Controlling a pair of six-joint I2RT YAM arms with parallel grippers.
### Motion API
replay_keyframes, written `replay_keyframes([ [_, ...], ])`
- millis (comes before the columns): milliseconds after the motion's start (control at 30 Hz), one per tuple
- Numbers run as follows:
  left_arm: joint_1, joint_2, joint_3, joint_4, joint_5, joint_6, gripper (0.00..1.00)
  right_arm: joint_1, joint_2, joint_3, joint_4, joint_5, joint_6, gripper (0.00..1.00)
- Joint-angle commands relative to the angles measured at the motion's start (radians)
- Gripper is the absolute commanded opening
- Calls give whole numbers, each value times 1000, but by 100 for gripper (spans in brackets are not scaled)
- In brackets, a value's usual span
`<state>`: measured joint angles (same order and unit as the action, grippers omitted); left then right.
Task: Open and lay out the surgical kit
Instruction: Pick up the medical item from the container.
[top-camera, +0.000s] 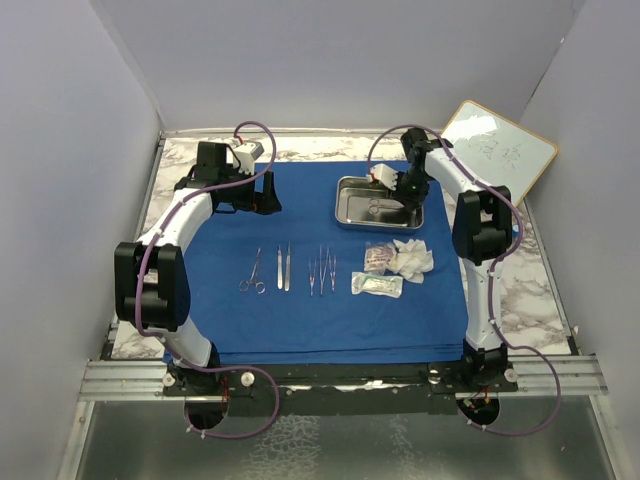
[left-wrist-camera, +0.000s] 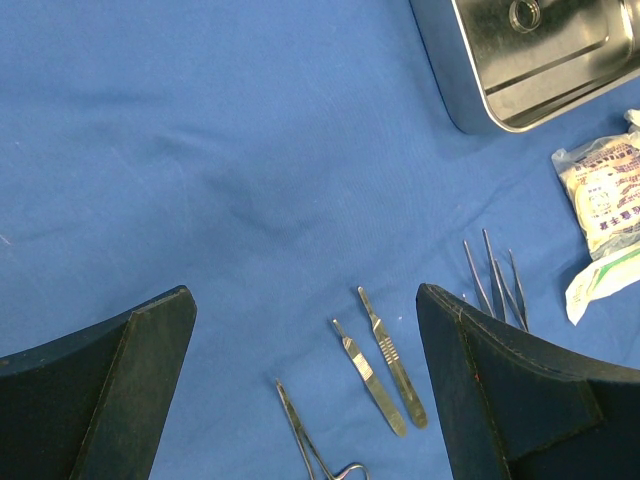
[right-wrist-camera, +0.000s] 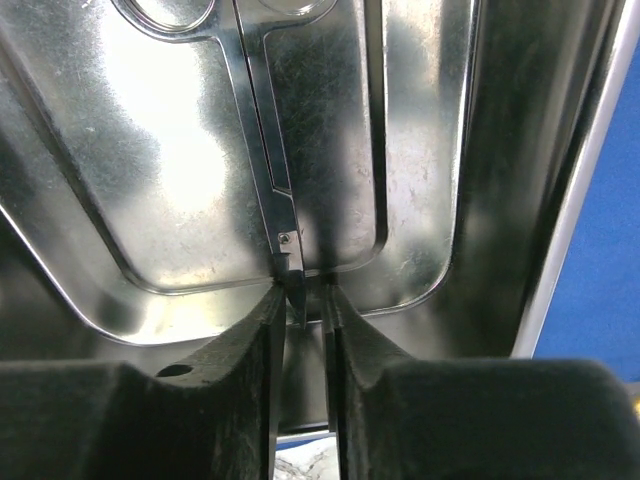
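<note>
Scissors (right-wrist-camera: 280, 210) lie in the tray (right-wrist-camera: 170, 150), tip between the right gripper's (right-wrist-camera: 305, 300) narrowed jaws; grip cannot be told. Left gripper (left-wrist-camera: 305, 292) gapes wide over blue cloth (left-wrist-camera: 200, 150).

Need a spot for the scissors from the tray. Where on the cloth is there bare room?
Bare blue cloth runs along the near edge, in front of the instrument row, and left of the forceps. Crowded: right of the tweezers, where packets and gauze sit by the tray.

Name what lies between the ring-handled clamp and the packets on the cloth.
Two scalpel handles, then tweezers, side by side on the blue cloth; the top view shows it.
</note>
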<state>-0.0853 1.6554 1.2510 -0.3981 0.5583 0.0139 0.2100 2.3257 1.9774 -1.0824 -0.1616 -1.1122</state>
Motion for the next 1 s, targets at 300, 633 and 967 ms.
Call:
replay_keyframes([
  [300, -2, 13, 7, 9, 19, 4, 95, -2, 18, -31, 2, -32, -24, 8],
  [633, -4, 12, 4, 13, 20, -1, 95, -2, -30, -32, 9, -79, -20, 1],
  [967, -4, 9, 1, 22, 25, -10, 95, -1, -71, -60, 36, -121, 8, 1],
])
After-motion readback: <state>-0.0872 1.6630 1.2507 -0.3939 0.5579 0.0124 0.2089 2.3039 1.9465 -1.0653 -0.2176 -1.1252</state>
